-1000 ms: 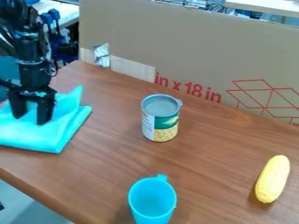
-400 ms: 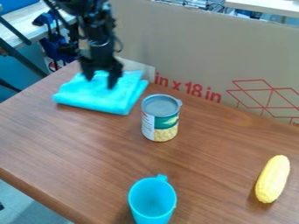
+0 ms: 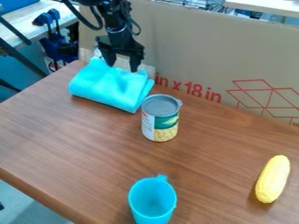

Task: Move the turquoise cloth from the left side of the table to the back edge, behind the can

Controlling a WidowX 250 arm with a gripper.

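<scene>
A: Cloth vs jaws?
B: Blue cloth [image 3: 109, 89] folded at table's [image 3: 76, 144] far edge, its back part under the gripper [image 3: 122, 68]. Jaws wide apart, nothing clamped; can't tell if touching.
A: Around?
B: Can [image 3: 161, 117] just beside cloth; cup [image 3: 153, 201], corn [image 3: 272, 179] well apart.

Walled in behind, roomiest toward 7 o'clock.
Taking clock directions from the gripper [image 3: 123, 68], with 12 at the view's top: shut off from 11 round to nearly 4 by the cardboard [image 3: 192, 43]. Obstructed directly below by the folded cloth [image 3: 111, 87], and at 5 by the upright can [image 3: 161, 123], just beside the cloth. Broadly passable over the table [image 3: 70, 140] at 7, past the cloth. Passable too between can and cup [image 3: 152, 203], farther off near 6, though narrowed by the cup's handle. Wider between can and corn [image 3: 272, 179], between 4 and 5. Tight between can and cardboard.
</scene>
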